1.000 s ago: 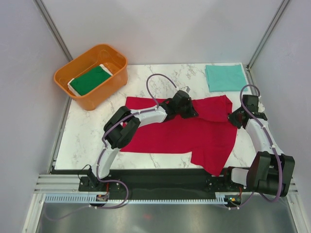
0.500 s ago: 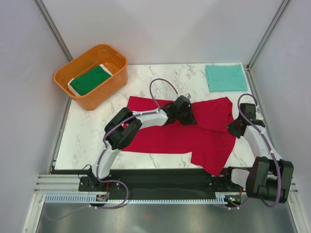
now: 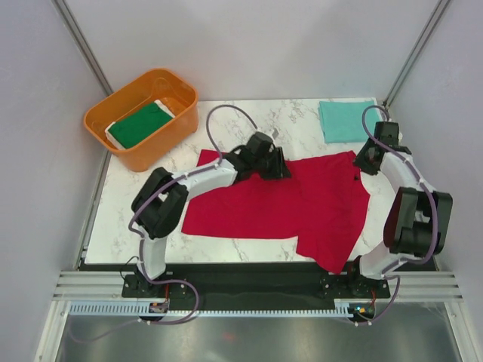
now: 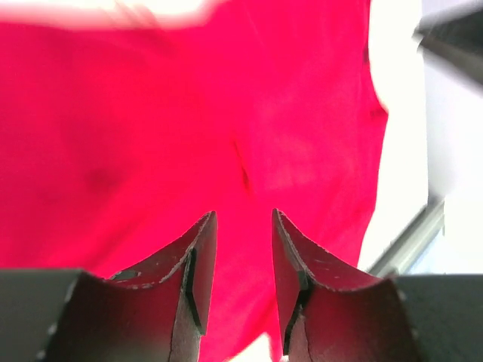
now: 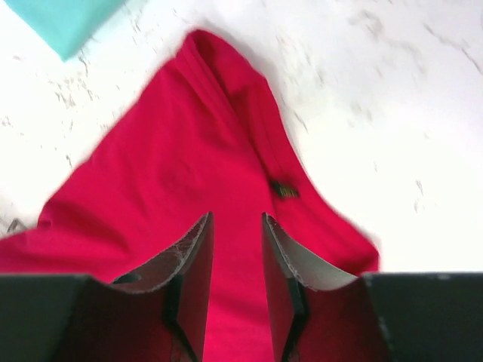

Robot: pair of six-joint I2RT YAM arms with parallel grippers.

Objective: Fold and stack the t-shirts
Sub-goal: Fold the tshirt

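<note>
Across the surface (image 3: 143, 204) the red t-shirt (image 3: 287, 207) lies spread, long axis left-right. Both narrowly parted and empty, the left hand (image 4: 243, 215) hovers over its far edge, the right hand (image 5: 236, 219) over its far-right corner.

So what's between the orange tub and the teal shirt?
Between tub and teal shirt, the top view shows only bare marble table, with the left arm's cable looping over part.

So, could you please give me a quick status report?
Left gripper open, right gripper open, both above the red shirt. Red shirt spread out, its far side folded in; teal shirt folded far right. Nothing in the way.
</note>
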